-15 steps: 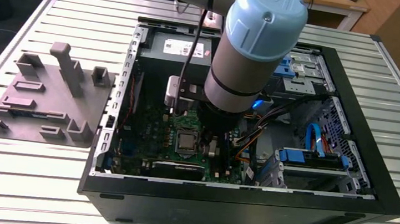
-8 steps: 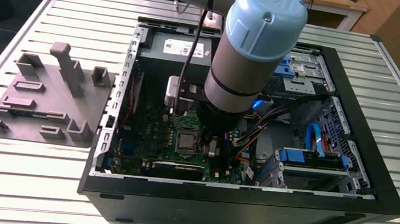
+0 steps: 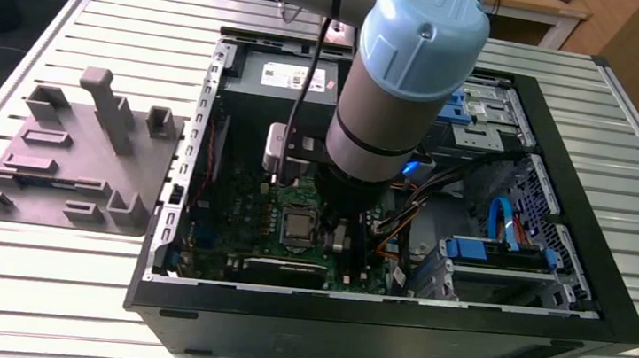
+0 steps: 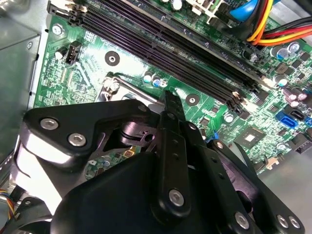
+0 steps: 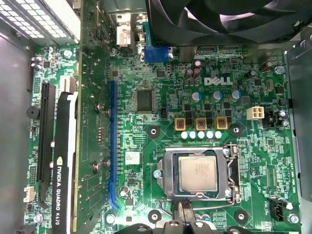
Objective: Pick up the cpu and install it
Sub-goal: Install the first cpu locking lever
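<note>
So my tool [image 4: 168,105] is down inside the open computer case [image 3: 592,297], hanging right over the green board [image 5: 234,87]. Its fingers look pinched nearly together with nothing between them. The cpu [image 5: 197,173] sits flat in the socket frame [image 5: 165,173] on the board, just beside my fingertips [image 5: 181,214], though whether they touch the frame I can't tell.

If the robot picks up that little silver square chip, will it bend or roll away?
Probably neither. The cpu looks like a flat, stiff metal-topped square, so it should neither flop nor roll. Its smooth top may be slippery. It lies flat within the socket frame on the green board, leaving little edge to grab.
</note>
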`<action>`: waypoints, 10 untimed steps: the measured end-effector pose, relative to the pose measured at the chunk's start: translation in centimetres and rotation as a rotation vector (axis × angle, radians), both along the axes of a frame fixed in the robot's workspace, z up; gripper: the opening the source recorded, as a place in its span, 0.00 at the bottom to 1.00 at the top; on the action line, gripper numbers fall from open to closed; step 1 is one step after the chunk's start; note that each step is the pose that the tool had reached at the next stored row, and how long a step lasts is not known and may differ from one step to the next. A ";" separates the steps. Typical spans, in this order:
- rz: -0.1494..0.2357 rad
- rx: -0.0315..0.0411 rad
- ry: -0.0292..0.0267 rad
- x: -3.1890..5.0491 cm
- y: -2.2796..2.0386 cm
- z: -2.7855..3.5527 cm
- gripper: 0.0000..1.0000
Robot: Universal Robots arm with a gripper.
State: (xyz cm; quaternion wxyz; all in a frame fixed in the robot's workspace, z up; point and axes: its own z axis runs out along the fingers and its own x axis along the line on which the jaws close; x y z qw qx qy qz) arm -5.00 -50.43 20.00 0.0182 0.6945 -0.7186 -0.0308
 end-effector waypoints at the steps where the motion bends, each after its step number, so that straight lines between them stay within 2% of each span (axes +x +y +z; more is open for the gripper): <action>1: 0.000 0.0000 0.0000 0.00 0.00 -0.03 0.10; 10: 0.000 0.0000 -0.0001 0.00 0.00 -0.42 0.10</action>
